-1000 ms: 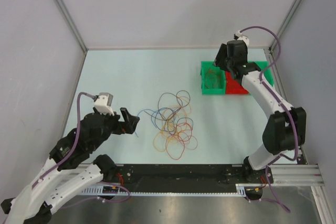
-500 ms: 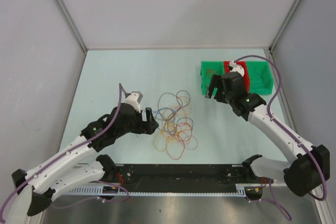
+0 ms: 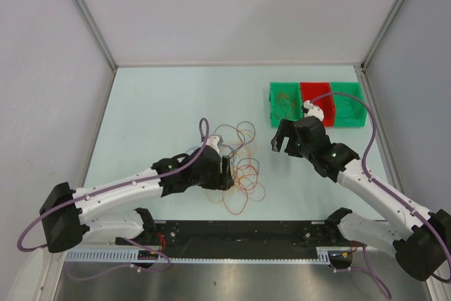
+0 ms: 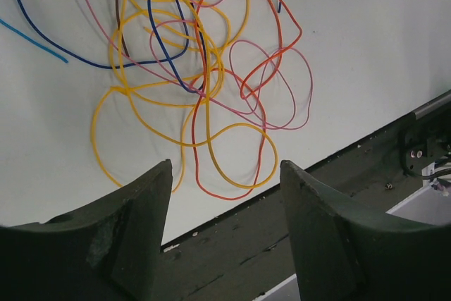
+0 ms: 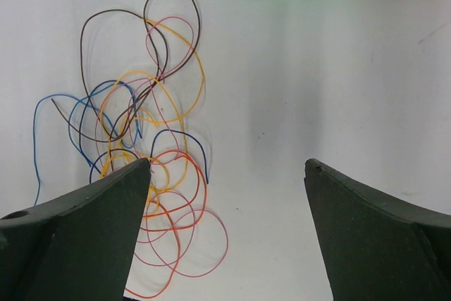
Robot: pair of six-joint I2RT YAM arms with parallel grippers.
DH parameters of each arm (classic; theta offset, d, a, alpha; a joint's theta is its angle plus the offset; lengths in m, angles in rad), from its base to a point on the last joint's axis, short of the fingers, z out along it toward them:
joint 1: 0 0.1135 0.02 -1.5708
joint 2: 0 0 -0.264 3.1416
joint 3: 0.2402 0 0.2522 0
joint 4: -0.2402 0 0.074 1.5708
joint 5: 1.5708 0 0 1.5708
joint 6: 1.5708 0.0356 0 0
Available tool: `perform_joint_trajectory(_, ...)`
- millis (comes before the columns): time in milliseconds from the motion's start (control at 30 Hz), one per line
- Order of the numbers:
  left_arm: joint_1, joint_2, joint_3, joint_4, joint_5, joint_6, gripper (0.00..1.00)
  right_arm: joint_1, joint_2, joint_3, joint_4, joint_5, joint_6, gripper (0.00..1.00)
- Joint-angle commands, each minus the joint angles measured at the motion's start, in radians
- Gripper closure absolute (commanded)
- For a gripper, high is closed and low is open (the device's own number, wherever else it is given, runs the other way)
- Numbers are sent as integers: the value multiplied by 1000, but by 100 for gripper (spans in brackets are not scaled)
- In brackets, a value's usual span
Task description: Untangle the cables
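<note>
Cables [image 3: 243, 167] tangled at the middle of the table [image 3: 155, 103]: I hold the left end effector [image 3: 225, 170] above them, part-open and empty, and the right end effector [image 3: 283, 144] wide and empty beside them; closing could pinch several strands and drag the knot.

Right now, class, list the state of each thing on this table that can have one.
cables, tangled in one loose heap, none held.
left tool, open, empty, above the heap.
right tool, open, empty.
bins, upright, in a row.
</note>
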Motion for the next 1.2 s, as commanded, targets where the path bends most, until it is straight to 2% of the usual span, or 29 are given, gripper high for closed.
perform_joint_trajectory(0, -22, 16, 1, 71, -12, -87, 33, -6, -39, -2, 14, 6, -13, 5)
perform_joint_trajectory(400, -24, 73, 18, 40, -56, -99, 41, -39, -81, -40, 15, -35, -27, 7)
perform_joint_trajectory(433, -24, 76, 13, 48, -53, -96, 49, -41, -84, -42, 15, -35, -27, 7)
perform_joint_trajectory(500, -24, 85, 10, 63, -50, -96, 59, -46, -90, -46, 14, -40, -28, 8)
perform_joint_trajectory(533, -22, 90, 11, 68, -50, -96, 74, -47, -91, -48, 14, -43, -27, 8)
perform_joint_trajectory(600, -24, 97, 28, 60, -50, -93, 95, -50, -98, -48, 12, -47, -27, 8)
perform_joint_trajectory(633, -24, 88, 62, 56, -47, -85, 100, -52, -102, -46, 14, -52, -30, 8)
perform_joint_trajectory(667, -24, 74, 89, 49, -29, -76, 100, -55, -105, -48, 15, -55, -36, 8)
perform_joint_trajectory(700, -22, 58, 132, 5, -35, -62, 100, -59, -111, -46, 17, -67, -44, 8)
perform_joint_trajectory(767, -19, 24, 330, -76, -88, 0, 100, -92, -140, -28, 3, -90, -61, 8)
perform_joint_trajectory(800, -15, 24, 414, -167, -105, 28, 100, -107, -150, -22, -2, -102, -65, 8)
perform_joint_trajectory(833, -4, 39, 591, -208, -123, 84, 100, -136, -169, -11, -5, -118, -71, 9)
perform_joint_trajectory(900, 10, 71, 767, -310, -157, 137, 100, -162, -183, 3, -6, -167, -73, 9)
perform_joint_trajectory(933, 26, 89, 930, -334, -157, 192, 100, -171, -191, 9, -8, -182, -71, 9)
perform_joint_trajectory(1000, 53, 152, 1086, -386, -147, 240, 100, -187, -197, 29, -11, -199, -65, 10)
perform_joint_trajectory(1033, 57, 169, 1228, -397, -145, 292, 100, -188, -199, 32, -12, -205, -61, 10)
perform_joint_trajectory(1133, 60, 214, 1382, -411, -165, 365, 100, -190, -219, 41, -14, -218, -56, 11)
perform_joint_trajectory(1167, 60, 211, 1381, -400, -170, 376, 100, -190, -231, 46, -15, -222, -58, 11)
